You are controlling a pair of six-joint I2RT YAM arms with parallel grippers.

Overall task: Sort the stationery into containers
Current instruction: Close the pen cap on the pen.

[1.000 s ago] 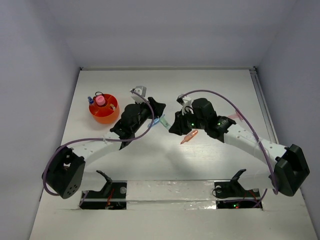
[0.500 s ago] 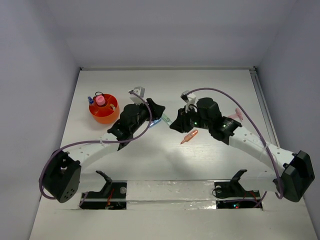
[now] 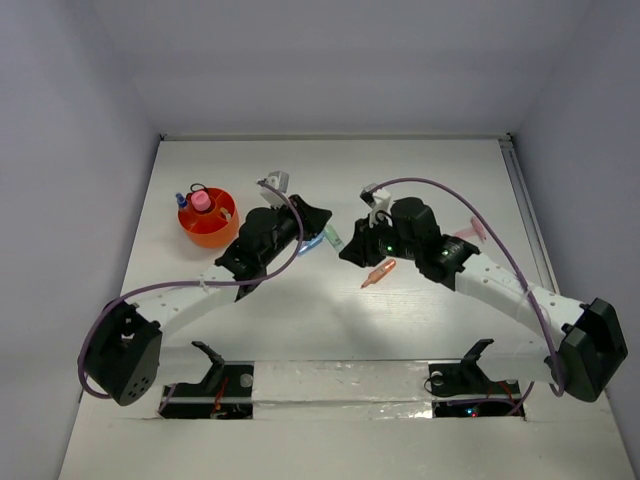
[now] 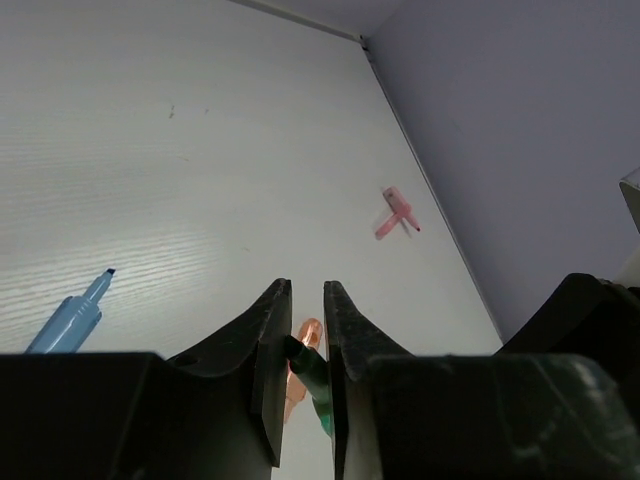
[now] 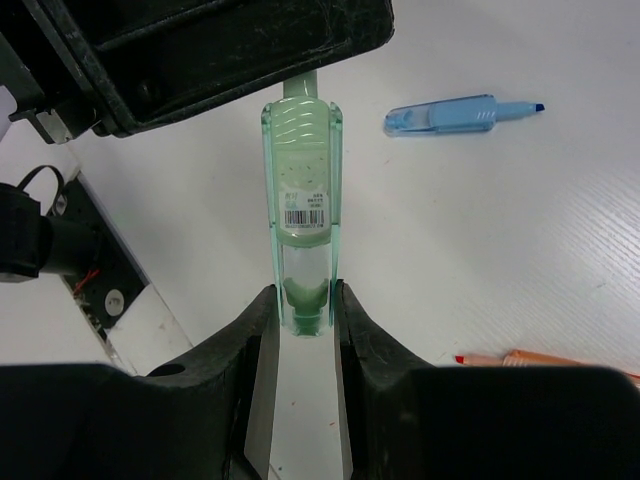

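A green marker [image 3: 332,240] hangs above the table between both grippers. My right gripper [image 5: 303,295] is shut on its clear cap end [image 5: 303,190]. My left gripper [image 4: 307,290] is shut on its dark tip end [image 4: 310,368]; in the top view it [image 3: 318,232] faces the right gripper [image 3: 350,246]. On the table lie a light blue marker [image 5: 455,115], an orange marker [image 3: 378,273] and a small pink piece [image 4: 397,212]. The orange-red cup [image 3: 208,232] stands at the left with a pink tube [image 3: 201,202] and other items in it.
The light blue marker [image 4: 70,320] lies just under the left gripper, the orange marker [image 5: 540,358] under the right one. Grey walls enclose the table on three sides. Both arm bases and a taped strip sit at the near edge.
The left gripper has closed its jaws on the green marker's tip. The right arm moved slightly up with the marker and is still moving.
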